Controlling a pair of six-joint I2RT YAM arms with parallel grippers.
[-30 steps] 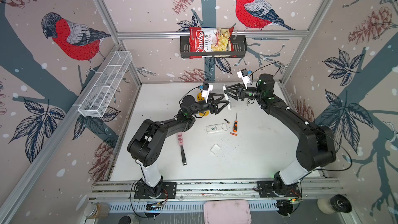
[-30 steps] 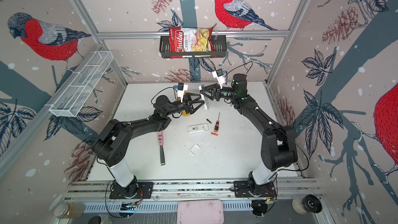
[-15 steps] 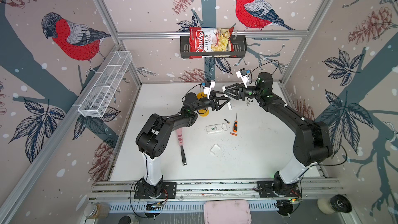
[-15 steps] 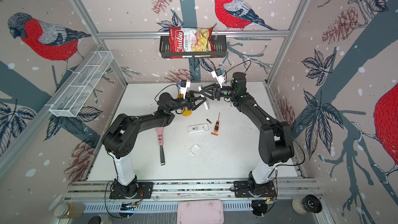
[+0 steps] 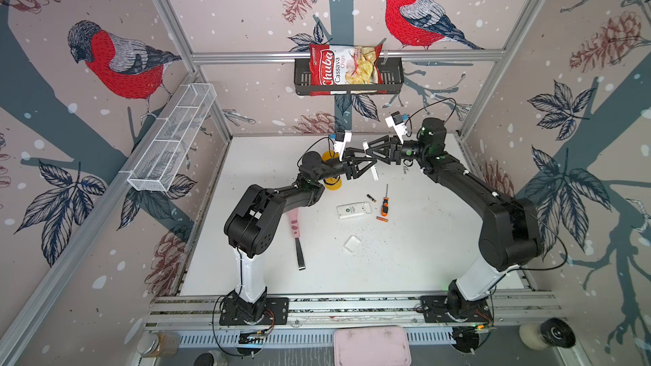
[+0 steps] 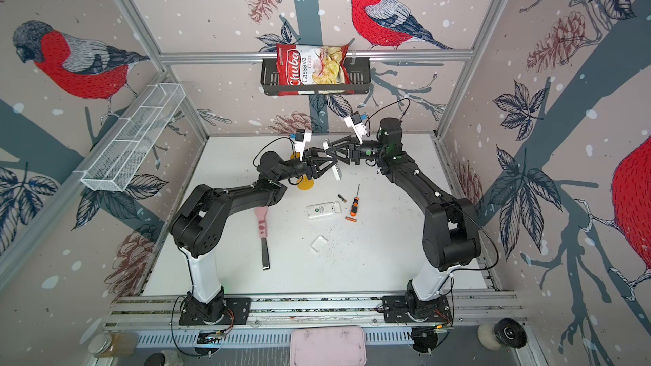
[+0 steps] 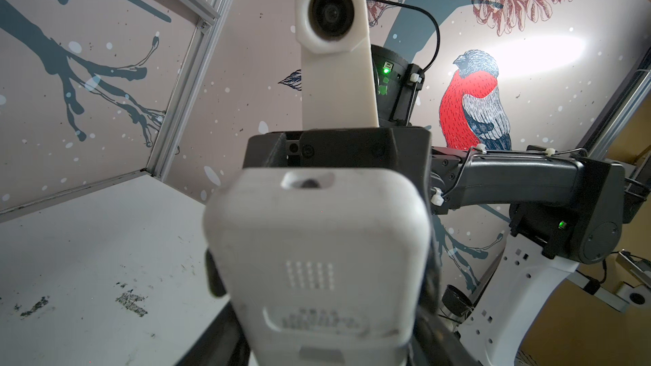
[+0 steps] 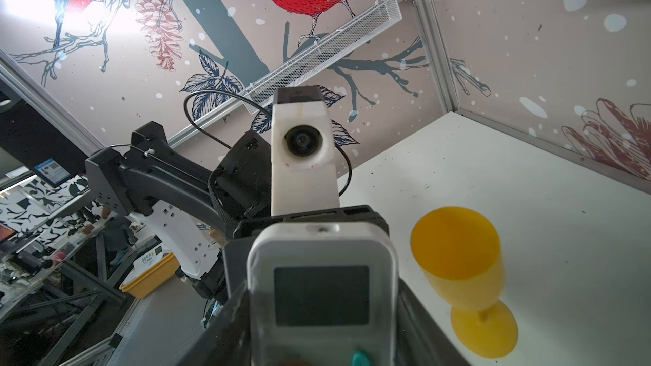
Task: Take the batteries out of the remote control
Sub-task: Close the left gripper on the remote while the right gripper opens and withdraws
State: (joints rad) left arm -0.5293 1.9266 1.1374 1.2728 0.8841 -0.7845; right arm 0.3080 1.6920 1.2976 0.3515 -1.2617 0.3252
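A white remote control [image 5: 374,172] [image 6: 337,172] hangs in the air over the back of the table, held from both sides. My right gripper [image 5: 372,151] [image 8: 322,311] is shut on it, and the right wrist view shows its dark display. My left gripper [image 5: 364,165] [image 7: 322,276] is shut on its sides, and the left wrist view shows its back with the cover in place. On the table lie a second white remote [image 5: 354,211], a black battery [image 5: 371,198] and an orange battery [image 5: 382,219]. Any batteries inside the held remote are hidden.
An orange-and-black screwdriver [image 5: 385,204] lies between the two loose batteries. A small white cover [image 5: 352,244] lies nearer the front. A yellow goblet [image 5: 332,182] [image 8: 461,276] stands under the left forearm. A pink-handled tool [image 5: 295,232] lies left of centre.
My left gripper has moved slightly right to meet the right gripper, and its jaws have narrowed onto the remote. The right arm has barely moved.
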